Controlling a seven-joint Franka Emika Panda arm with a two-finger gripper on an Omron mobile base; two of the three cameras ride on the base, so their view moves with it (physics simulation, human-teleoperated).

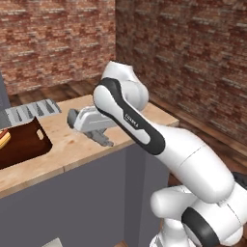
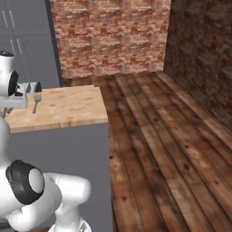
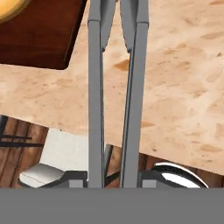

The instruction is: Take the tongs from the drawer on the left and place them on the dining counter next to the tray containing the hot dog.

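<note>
The hand [image 3: 112, 181] pinches the tongs [image 3: 114, 87], whose arms reach out over the bench [image 3: 175, 87] beside the tray [image 3: 39, 39].

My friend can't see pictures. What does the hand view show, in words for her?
Two long, thin grey metal tongs arms run up the middle, held between the robot hand's dark finger tips, above a light wood plank dining counter. A dark brown tray with a rounded corner sits at the top left, beside the tongs.
</note>
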